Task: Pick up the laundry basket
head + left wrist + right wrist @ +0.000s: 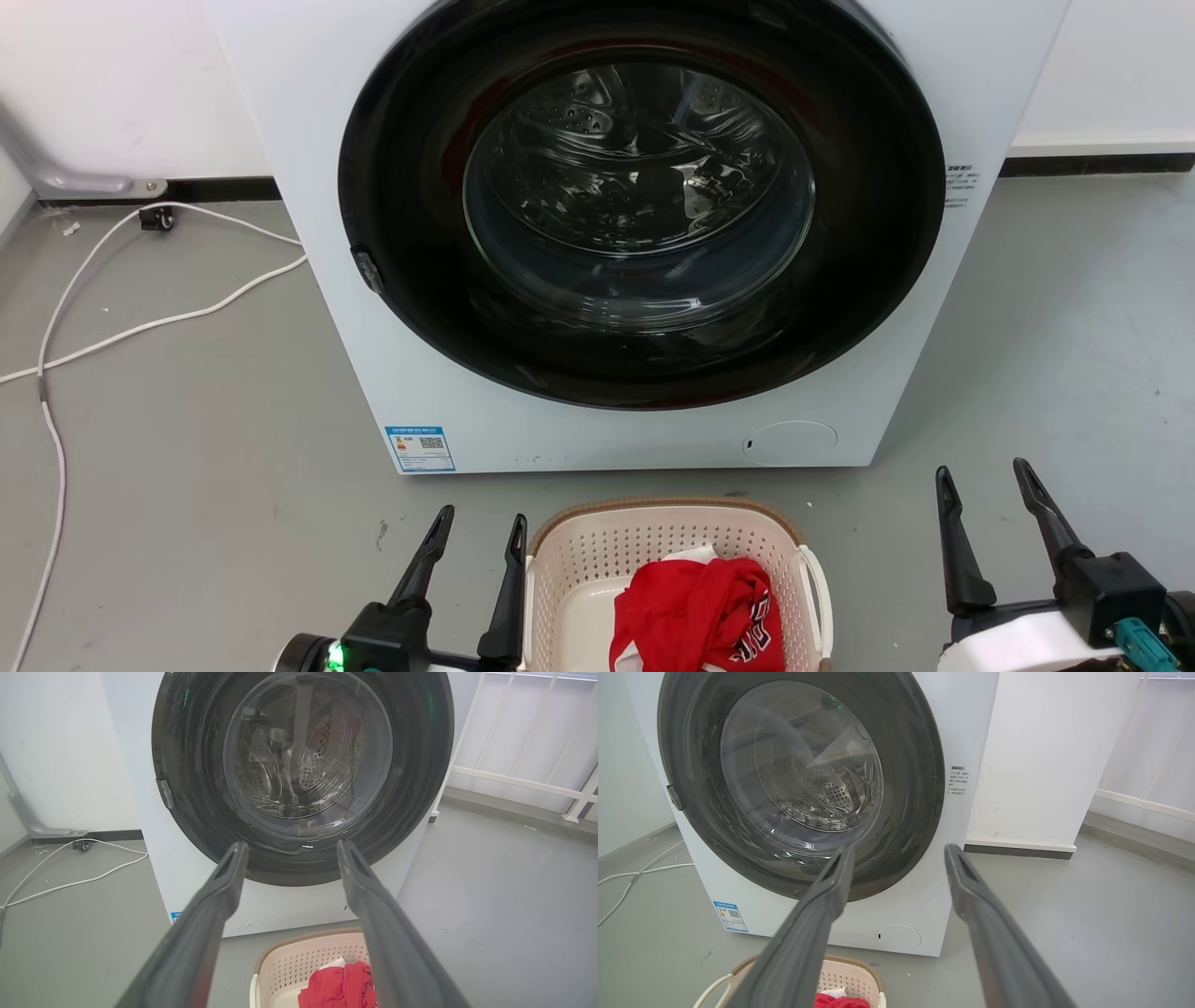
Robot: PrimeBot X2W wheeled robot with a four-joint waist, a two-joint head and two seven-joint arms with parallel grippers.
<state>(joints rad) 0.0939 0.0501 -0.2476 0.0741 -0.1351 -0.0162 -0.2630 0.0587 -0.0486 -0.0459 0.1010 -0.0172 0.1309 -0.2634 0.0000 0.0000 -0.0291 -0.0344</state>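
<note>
Two open, empty pairs of jaws low before washer (345,373): left gripper (484,513) below washer's left half, right gripper (980,465) past its right corner. On floor just before washer's front, near its middle, basket (597,551) holding red cloth (695,611).

Blue label (420,449) on washing machine (607,439): print seemingly illegible.

The laundry basket (644,551) sits before the washing machine (644,233), clothes (695,611) inside it
</note>
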